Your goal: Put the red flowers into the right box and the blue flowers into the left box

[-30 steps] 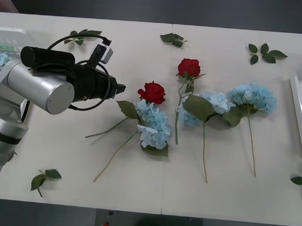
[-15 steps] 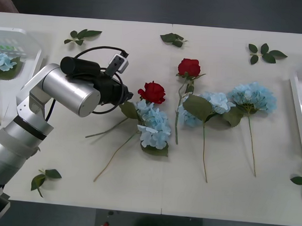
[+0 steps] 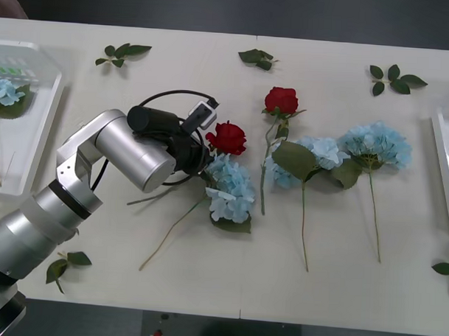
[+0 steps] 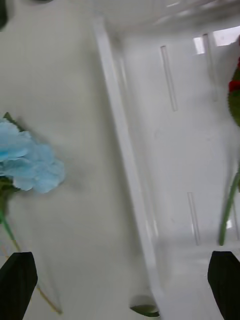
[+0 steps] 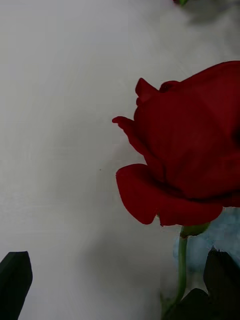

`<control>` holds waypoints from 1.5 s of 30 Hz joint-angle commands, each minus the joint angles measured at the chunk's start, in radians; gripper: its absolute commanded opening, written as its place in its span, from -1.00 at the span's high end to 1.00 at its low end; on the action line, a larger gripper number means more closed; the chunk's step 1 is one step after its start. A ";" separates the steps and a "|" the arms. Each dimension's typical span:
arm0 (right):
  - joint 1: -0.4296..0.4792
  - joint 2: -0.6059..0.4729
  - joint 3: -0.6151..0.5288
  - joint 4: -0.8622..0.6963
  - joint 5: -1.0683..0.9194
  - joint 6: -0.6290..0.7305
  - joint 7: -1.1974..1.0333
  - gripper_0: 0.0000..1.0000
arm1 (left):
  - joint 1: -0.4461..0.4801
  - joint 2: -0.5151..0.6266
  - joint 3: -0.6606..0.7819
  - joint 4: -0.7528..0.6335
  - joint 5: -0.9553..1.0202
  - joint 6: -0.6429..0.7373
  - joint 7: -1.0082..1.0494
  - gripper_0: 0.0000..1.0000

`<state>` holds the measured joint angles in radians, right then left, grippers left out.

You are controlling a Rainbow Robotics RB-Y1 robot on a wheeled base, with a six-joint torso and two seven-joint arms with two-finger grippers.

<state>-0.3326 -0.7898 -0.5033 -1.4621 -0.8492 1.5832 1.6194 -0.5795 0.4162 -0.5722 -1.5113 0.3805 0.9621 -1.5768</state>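
Left gripper (image 5: 117, 280) hanging spread at centre-left of front view, fingers either side of near red rose (image 3: 227, 137), not yet pinching. Right gripper (image 4: 120, 280) spread, holding nothing, hovering over rim of right box (image 4: 125, 150), where one red flower (image 4: 234, 95) is already lying.

Left box (image 3: 41, 125), upper left, is holding one blue cluster (image 3: 2, 90).

Left to sort: two roses (second (image 3: 281, 100)) and three blue flowers (image 3: 231, 187) mid-table.

Room: bare table left of rose; blue cluster touching it below is crowding the grasp.

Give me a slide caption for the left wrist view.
Open left claw closing in on a red rose lying on the table, stem beside one finger.
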 commanded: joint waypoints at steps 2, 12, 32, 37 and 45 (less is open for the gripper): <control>-0.020 -0.049 -0.004 -0.070 -0.096 0.067 0.050 -1.00 | -0.028 -0.019 -0.015 -0.003 -0.051 -0.013 0.057 -1.00; -0.020 -0.011 0.095 -0.192 -0.088 0.150 0.076 -1.00 | -0.048 -0.102 -0.035 0.154 -0.107 -0.129 0.072 -1.00; -0.019 0.124 0.327 -0.156 0.024 -0.031 0.105 -1.00 | -0.054 -0.128 -0.041 0.155 -0.129 -0.135 0.104 1.00; -0.020 0.130 0.397 -0.106 0.044 -0.112 0.114 -1.00 | -0.054 -0.126 -0.018 0.095 -0.124 -0.092 0.130 1.00; -0.020 0.135 0.459 -0.030 0.053 -0.209 0.134 -1.00 | -0.075 -0.111 0.057 -0.093 -0.086 0.152 0.152 1.00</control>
<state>-0.3327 -0.6562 -0.0355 -1.4978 -0.8035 1.3865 1.7020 -0.5984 0.2996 -0.5422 -1.5250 0.2777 1.0692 -1.4534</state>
